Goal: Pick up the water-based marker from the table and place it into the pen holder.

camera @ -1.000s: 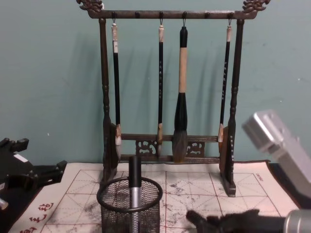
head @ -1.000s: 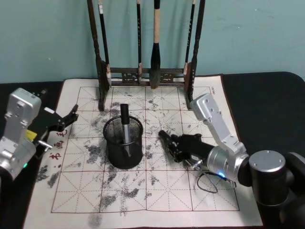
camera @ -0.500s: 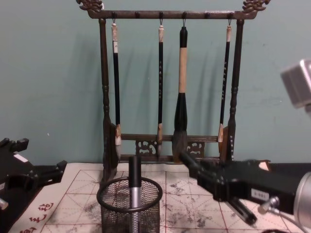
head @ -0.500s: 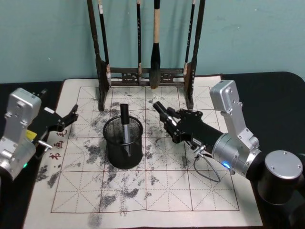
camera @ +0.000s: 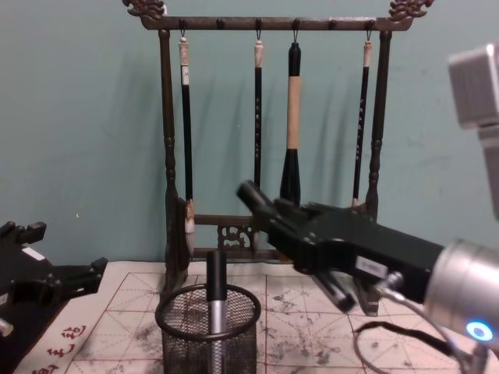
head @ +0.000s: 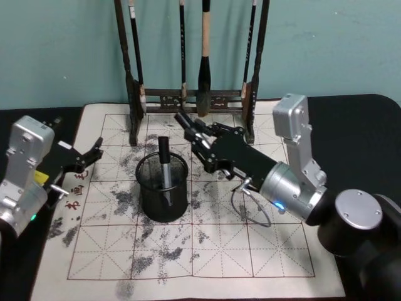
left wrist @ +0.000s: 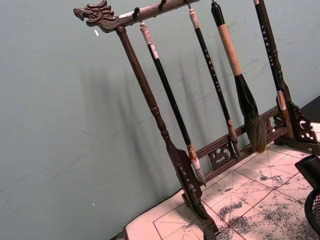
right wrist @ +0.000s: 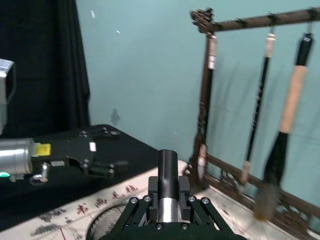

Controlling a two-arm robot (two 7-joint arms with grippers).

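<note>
My right gripper (head: 199, 139) is shut on a water-based marker (head: 187, 123) with a black cap and silver barrel. It hangs in the air just right of and behind the pen holder (head: 162, 188), higher than its rim. In the chest view the marker's cap (camera: 249, 192) points up and to the left, above the black mesh pen holder (camera: 209, 331). The right wrist view shows the marker (right wrist: 167, 172) clamped between the fingers. A second, similar marker (head: 164, 162) stands upright inside the holder. My left gripper (head: 86, 157) rests open at the mat's left edge.
The tall carved wooden brush rack (head: 191, 99), with several hanging brushes, stands right behind my right gripper at the mat's far edge. A loop of thin cable (head: 250, 210) hangs below my right wrist. The ink-stained calligraphy mat (head: 188, 263) covers the dark table (head: 357, 125).
My right gripper has risen off the mat's right side and swung left and back, carrying the marker to a spot beside the pen holder. The left arm has stayed still.
</note>
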